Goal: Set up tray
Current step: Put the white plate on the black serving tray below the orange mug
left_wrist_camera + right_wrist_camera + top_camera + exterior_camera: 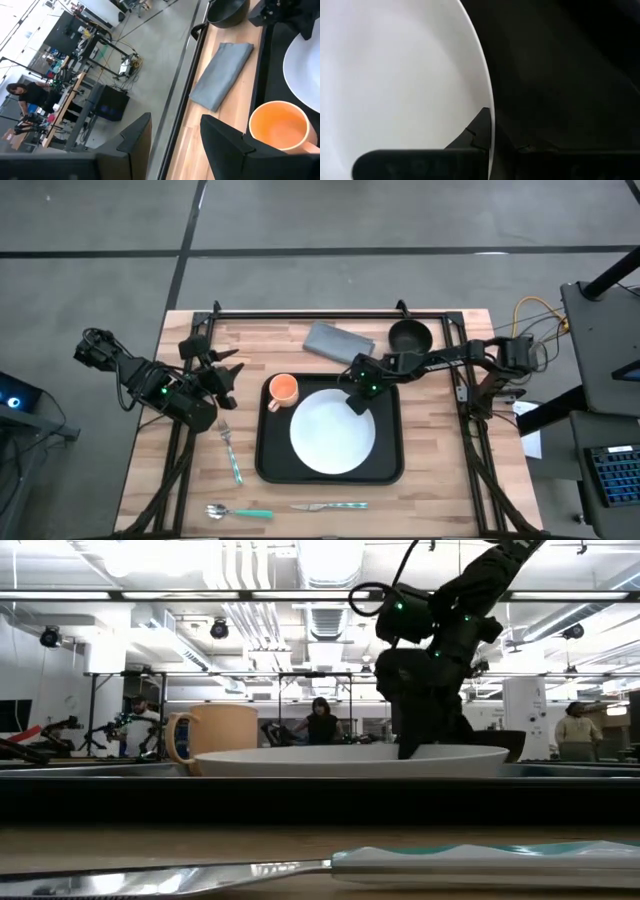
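Note:
The black tray (pixel 270 465) lies mid-table. On it sit a white plate (pixel 332 432) and an orange mug (pixel 284 390), the mug at the tray's far left corner. My right gripper (pixel 357 400) is down at the plate's far right rim, shut on it. The low view shows it coming down onto the plate (pixel 350 760) from above. My left gripper (pixel 226 380) is open and empty, just left of the tray near the mug (pixel 277 127). My right gripper pinches the plate's far right rim (pixel 489 107) between its two fingers, one finger (pixel 475 132) over the plate's inner face and the other outside the rim. It comes from above, slanting in from the table's right. The plate lies flat on the tray.
A grey folded napkin (pixel 335 340) and a black bowl (pixel 409 336) lie beyond the tray's far edge. A fork (pixel 231 452) lies left of the tray. A spoon (pixel 236 512) and a knife (pixel 330 506) lie along the near edge.

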Robot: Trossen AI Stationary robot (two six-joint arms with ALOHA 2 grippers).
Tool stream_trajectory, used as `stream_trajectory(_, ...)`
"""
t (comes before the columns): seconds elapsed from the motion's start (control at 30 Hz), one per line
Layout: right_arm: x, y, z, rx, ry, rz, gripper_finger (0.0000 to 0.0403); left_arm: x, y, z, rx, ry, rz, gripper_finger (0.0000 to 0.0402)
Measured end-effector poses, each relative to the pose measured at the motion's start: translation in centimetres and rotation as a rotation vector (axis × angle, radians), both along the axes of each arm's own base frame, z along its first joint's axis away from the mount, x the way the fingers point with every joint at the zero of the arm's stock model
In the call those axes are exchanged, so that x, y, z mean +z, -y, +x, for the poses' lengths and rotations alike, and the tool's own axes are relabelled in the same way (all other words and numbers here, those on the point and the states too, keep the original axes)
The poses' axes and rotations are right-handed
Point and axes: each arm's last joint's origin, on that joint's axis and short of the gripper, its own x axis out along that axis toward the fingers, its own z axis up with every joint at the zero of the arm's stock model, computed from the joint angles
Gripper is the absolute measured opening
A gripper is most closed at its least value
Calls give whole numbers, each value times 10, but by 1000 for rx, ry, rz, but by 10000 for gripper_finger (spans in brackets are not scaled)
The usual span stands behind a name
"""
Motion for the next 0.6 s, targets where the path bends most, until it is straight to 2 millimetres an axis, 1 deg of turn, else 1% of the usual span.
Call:
stream_trajectory(0.2, 6, 0, -1, 19, 24, -25, 8, 0, 0, 0, -1, 0, -3, 151)
stream_trajectory(0.47, 5, 3, -2, 3, 15, -61, 9, 0, 1, 1, -2, 10, -14, 151)
stream_trajectory(0.6, 5, 4, -2, 7, 14, -78, 25, 0, 1, 1, -3, 15, -19, 151)
